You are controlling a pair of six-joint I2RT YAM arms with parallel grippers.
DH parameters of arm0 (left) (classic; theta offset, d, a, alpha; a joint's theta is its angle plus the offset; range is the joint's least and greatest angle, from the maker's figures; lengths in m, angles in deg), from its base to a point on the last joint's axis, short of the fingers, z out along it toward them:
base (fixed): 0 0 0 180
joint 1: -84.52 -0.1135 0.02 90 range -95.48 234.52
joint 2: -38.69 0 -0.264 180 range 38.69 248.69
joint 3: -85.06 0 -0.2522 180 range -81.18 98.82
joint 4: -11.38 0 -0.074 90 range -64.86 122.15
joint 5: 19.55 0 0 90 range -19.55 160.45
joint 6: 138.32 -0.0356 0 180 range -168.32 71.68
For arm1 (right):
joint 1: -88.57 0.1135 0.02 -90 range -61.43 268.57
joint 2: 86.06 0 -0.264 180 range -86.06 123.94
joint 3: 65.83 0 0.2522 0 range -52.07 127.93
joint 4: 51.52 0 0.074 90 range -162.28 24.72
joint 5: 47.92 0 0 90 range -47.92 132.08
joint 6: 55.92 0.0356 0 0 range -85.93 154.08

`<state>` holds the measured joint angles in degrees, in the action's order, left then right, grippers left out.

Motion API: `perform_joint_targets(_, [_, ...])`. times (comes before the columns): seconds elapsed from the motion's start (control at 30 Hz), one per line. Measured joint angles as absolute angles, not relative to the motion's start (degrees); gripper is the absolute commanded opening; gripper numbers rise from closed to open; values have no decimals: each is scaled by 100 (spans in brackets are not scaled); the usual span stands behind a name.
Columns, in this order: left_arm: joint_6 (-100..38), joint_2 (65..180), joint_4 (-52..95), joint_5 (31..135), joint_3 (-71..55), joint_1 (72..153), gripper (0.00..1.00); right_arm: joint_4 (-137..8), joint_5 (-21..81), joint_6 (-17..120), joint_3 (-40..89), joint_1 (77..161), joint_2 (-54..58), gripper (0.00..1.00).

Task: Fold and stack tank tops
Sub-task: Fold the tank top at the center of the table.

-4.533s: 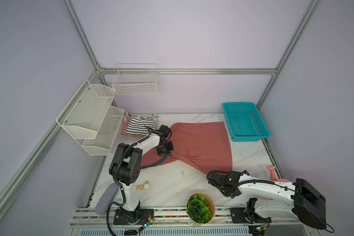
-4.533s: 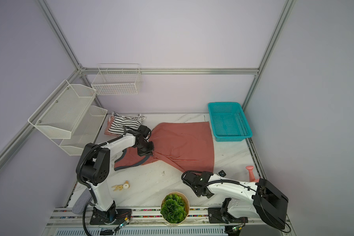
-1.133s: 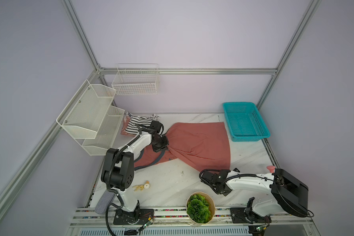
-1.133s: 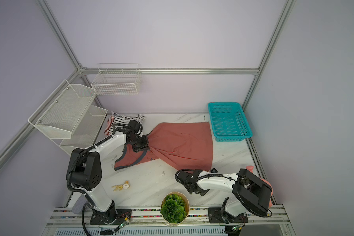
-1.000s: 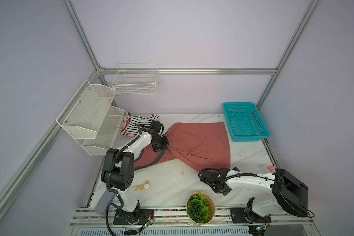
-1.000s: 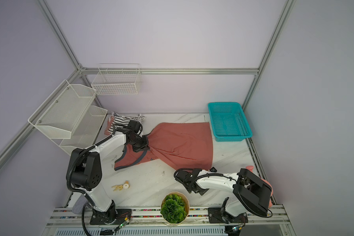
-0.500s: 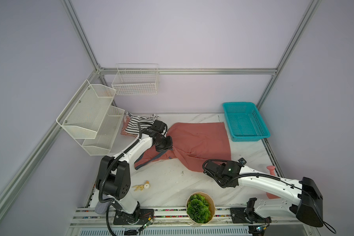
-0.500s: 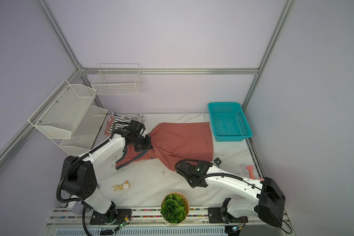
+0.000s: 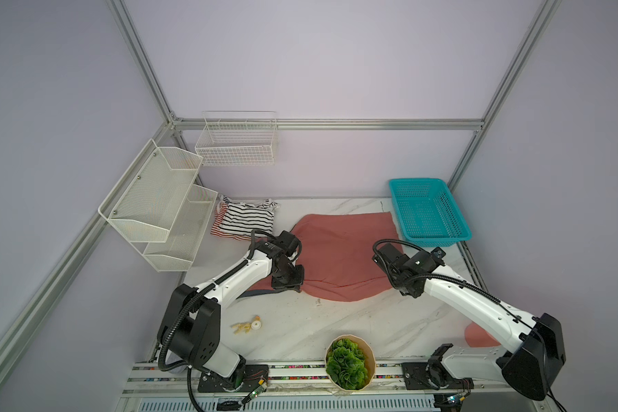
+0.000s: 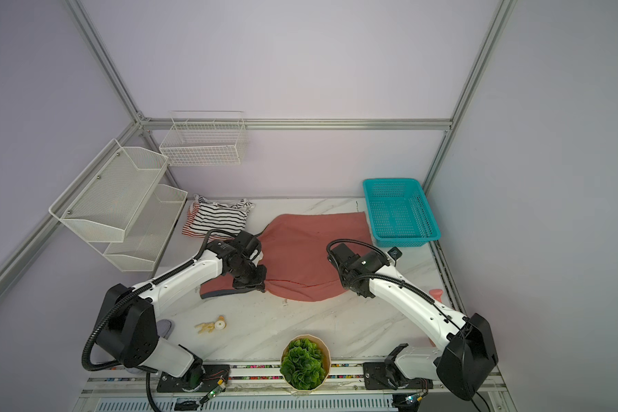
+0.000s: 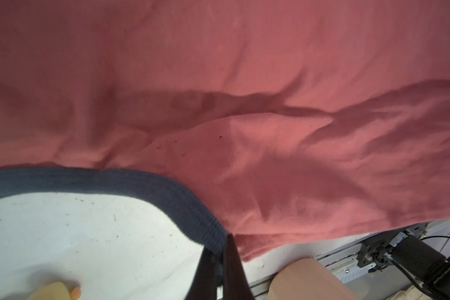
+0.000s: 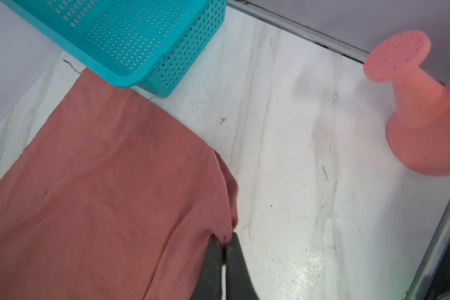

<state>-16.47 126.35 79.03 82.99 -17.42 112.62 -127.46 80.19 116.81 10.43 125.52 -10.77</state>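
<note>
The left hand (image 11: 220, 250) is pinched tight on the dark blue ribbed edge (image 11: 140, 179) of the soft dusty-red cloth tank top (image 9: 339, 249), and the right hand (image 12: 225, 242) is pinched tight on its plain red edge at the other side. The top lies spread out and wrinkly on the white marble desk (image 9: 300, 328) between them. The black-and-white striped cloth tank top (image 9: 247, 219) lies on a red-and-white striped one (image 9: 217, 230), just past the left hand and far from the right.
</note>
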Motion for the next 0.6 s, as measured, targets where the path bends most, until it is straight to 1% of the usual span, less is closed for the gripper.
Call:
perform_joint_targets(0.13, [-1647, 12635, 8024, 8157, -1757, 11279, 0, -12230, 7794, 10718, 1078, 11993, -727, 0])
perform_joint_targets(0.3, [-1653, 12740, 8078, 7977, -1715, 11279, 0, -11489, 7448, 9771, 1067, 11501, -249, 0])
perform_joint_targets(0.6, [-1861, 13922, 8356, 7689, -697, 11279, 0, -10560, 6970, 8698, 1161, 10909, 516, 0])
